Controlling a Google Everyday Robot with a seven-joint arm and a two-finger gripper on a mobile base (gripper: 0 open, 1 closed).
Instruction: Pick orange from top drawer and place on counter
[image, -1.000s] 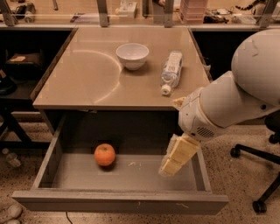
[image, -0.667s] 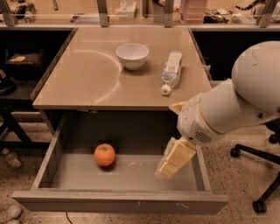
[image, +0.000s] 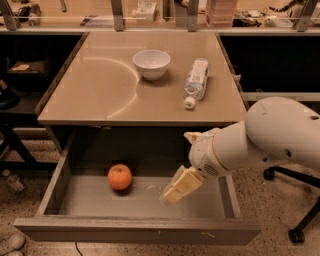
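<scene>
Beige counter (image: 100, 95) fills the upper half of your view, its front edge running straight across just above the open top drawer (image: 135, 231). On the counter a white bowl (image: 151, 63) stands near the back centre. A clear water bottle (image: 196, 81) lies on its side to the bowl's right, cap toward you and short of the front edge. The counter's left half and front strip are bare.

Below it, the drawer is pulled out toward you, so its flat floor, low side walls and plain front panel are all exposed. The orange (image: 120, 177) sits on the drawer floor, left of centre and toward the back. It is well apart from the left wall and the front panel, with bare floor all round it.

Your gripper (image: 169, 195) hangs over the drawer's right half, tilted down and to the left, apart from the orange, with bare floor between them. You cannot tell from this angle how far it is open; it has hold of nothing. The white arm (image: 260, 140) enters from the right, above the drawer's right wall. A chair base (image: 295, 232) stands on the speckled floor beyond that wall.
</scene>
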